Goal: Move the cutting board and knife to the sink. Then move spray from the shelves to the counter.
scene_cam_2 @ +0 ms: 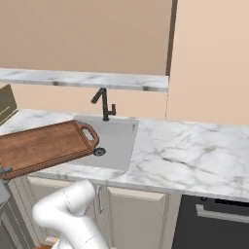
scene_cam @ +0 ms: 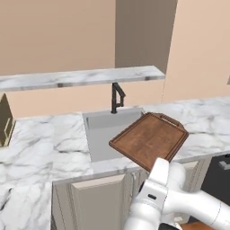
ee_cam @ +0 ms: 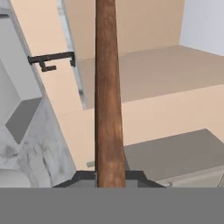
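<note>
The hand (ee_cam: 110, 179) is clamped on one edge of the cutting board (scene_cam: 150, 140). In the hand view the board runs straight away from the hand as a thin brown strip, because it is seen edge-on, with a dark finger on each side of it at the bottom.

The board is up in the air, off the worktop (scene_cam: 40, 148). It is tipped a little and hangs partly over the sink (scene_cam: 108, 130), which lies just past the hand and below the board. My guess is that the hand holds it by the edge like this so the flat board can be carried over the sink rim and let down into the basin. The end with the cut-out handle points away from the hand.

The black faucet (scene_cam: 117, 98) stands at the back of the sink, farther from the hand than the board. The long grey shelf (scene_cam: 81, 77) is higher up, behind the faucet.

In the left base view the arm and the board cover the place where the fingers pinch. The near right part of the sink floor is behind the board in the left base view. I cannot make out the knife or the spray.
</note>
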### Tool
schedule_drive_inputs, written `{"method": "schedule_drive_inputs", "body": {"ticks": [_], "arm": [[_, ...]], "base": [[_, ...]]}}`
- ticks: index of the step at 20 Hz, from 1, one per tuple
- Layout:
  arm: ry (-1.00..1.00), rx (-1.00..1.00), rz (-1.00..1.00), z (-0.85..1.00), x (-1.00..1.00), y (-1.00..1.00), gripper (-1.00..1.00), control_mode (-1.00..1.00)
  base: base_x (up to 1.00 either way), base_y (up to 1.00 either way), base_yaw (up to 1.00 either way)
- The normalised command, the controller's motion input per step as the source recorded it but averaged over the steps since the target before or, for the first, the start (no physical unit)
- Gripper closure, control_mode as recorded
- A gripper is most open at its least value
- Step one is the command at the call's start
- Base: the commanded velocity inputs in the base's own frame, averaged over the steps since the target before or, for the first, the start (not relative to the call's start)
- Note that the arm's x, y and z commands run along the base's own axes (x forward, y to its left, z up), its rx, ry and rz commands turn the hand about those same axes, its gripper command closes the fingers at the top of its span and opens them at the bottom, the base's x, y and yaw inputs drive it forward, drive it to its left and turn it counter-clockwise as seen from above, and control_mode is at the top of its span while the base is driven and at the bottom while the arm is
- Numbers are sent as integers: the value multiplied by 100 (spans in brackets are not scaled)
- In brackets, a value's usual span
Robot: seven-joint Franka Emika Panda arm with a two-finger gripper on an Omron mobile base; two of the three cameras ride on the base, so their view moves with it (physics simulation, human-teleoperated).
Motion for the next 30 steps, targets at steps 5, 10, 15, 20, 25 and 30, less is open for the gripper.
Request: {"method": "schedule_drive_inputs", "body": {"ticks": [5, 10, 15, 20, 25, 30], "arm": [[0, 0, 0, 0, 0, 0, 100, 100], [0, 0, 0, 0, 0, 0, 100, 100], [0, 0, 0, 0, 0, 0, 100, 100], [0, 0, 0, 0, 0, 0, 100, 100], [0, 0, 0, 0, 0, 0, 100, 100], [0, 0, 0, 0, 2, 0, 100, -100]], "base": [[50, 28, -18], [29, 17, -5], [0, 0, 0], [0, 0, 0], [0, 0, 0], [1, 0, 0]]}}
